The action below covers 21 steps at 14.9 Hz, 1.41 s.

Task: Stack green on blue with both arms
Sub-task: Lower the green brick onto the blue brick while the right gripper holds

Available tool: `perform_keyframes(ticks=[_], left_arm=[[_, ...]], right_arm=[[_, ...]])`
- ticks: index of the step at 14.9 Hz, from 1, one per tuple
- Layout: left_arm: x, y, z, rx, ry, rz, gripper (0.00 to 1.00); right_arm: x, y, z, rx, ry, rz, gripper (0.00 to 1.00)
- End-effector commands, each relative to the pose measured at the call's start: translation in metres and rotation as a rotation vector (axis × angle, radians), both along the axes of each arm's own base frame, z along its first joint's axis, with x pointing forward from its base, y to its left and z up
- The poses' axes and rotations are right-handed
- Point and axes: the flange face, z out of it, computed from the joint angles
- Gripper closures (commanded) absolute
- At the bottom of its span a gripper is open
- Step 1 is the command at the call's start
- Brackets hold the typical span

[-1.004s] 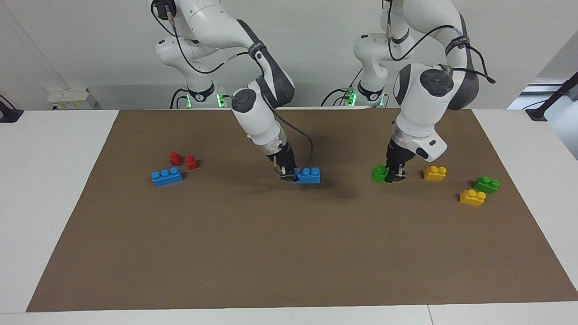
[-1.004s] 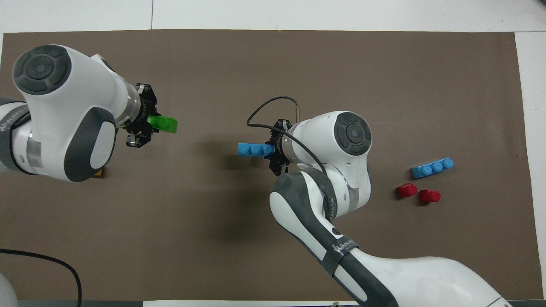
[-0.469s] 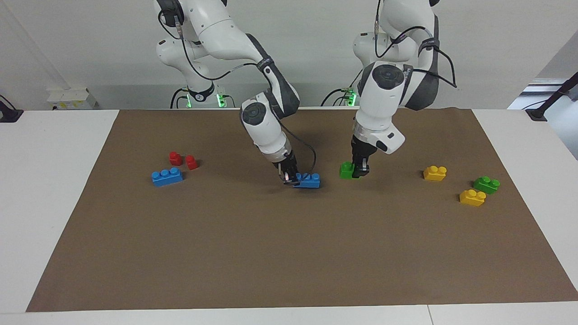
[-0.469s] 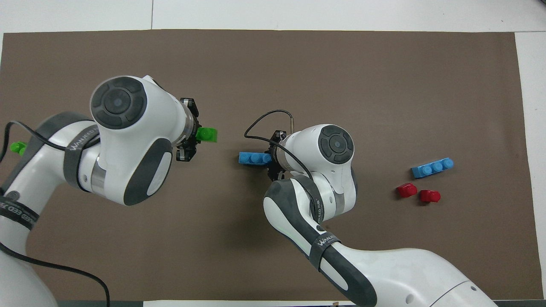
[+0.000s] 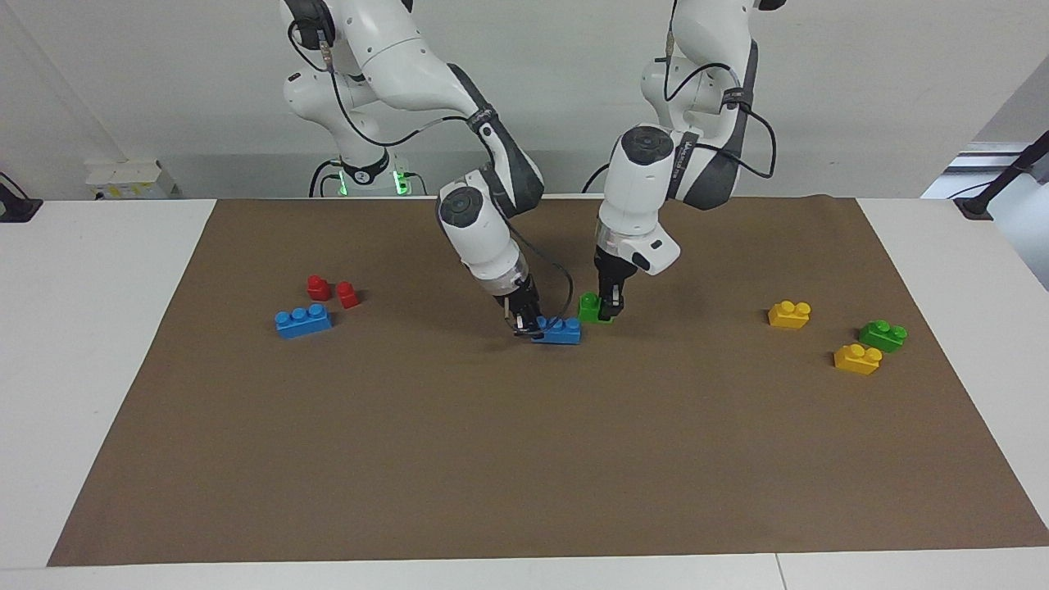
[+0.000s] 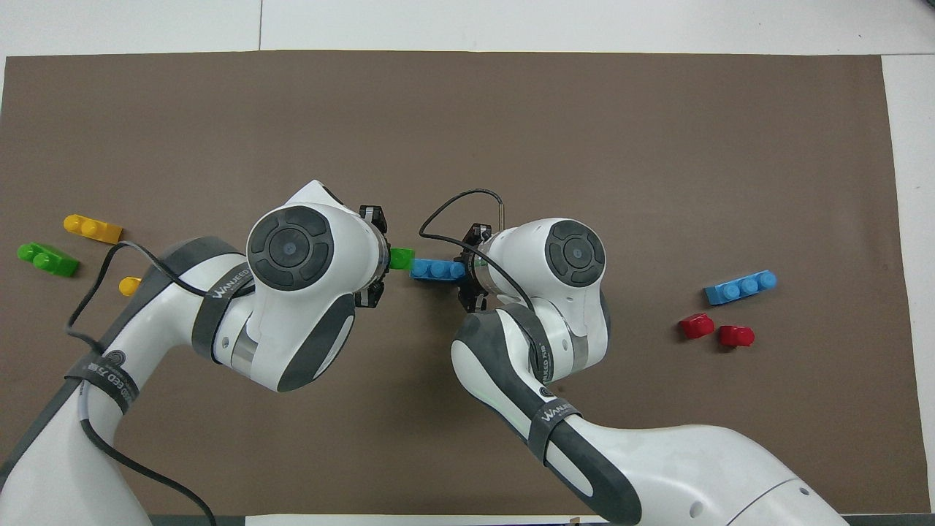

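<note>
My right gripper (image 5: 529,327) is shut on one end of a blue three-stud brick (image 5: 560,330) and holds it low at the brown mat (image 5: 524,459) near the middle. My left gripper (image 5: 609,312) is shut on a green two-stud brick (image 5: 588,307) and holds it well above the mat, near the free end of the held blue brick. In the overhead view the green brick (image 6: 401,258) meets the end of the blue brick (image 6: 435,269), between the left gripper (image 6: 374,260) and the right gripper (image 6: 467,272).
A second blue brick (image 5: 303,320) and two red bricks (image 5: 318,287) (image 5: 347,294) lie toward the right arm's end. A second green brick (image 5: 883,334) and two yellow bricks (image 5: 789,314) (image 5: 857,359) lie toward the left arm's end.
My left gripper has carried the green brick from near the yellow bricks across to the end of the held blue brick. My right gripper has sunk slightly with the blue brick.
</note>
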Motion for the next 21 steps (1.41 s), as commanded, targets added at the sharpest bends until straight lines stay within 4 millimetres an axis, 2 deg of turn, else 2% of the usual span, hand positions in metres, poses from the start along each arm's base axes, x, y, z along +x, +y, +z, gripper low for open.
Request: perform_keyframes(ticks=[1, 7, 10, 16, 21], left_arm=[[-0.011, -0.018, -0.008, -0.013, -0.025, 0.014, 1.00], [-0.017, -0.038, -0.037, 0.024, -0.031, 0.012, 1.00], [-0.015, -0.038, -0.040, 0.033, -0.034, 0.016, 1.00], [-0.020, -0.047, -0.061, 0.092, -0.049, 0.029, 1.00], [-0.023, -0.052, -0.063, 0.099, -0.068, 0.027, 1.00]], right_arm=[[-0.006, 0.004, -0.010, 0.004, -0.001, -0.024, 1.00], [-0.008, 0.002, -0.014, 0.000, -0.007, -0.019, 1.00], [-0.008, 0.000, -0.016, -0.001, -0.012, -0.023, 1.00], [-0.008, 0.000, -0.016, -0.002, -0.011, -0.023, 1.00], [-0.008, -0.001, -0.016, -0.001, -0.014, -0.024, 1.00]])
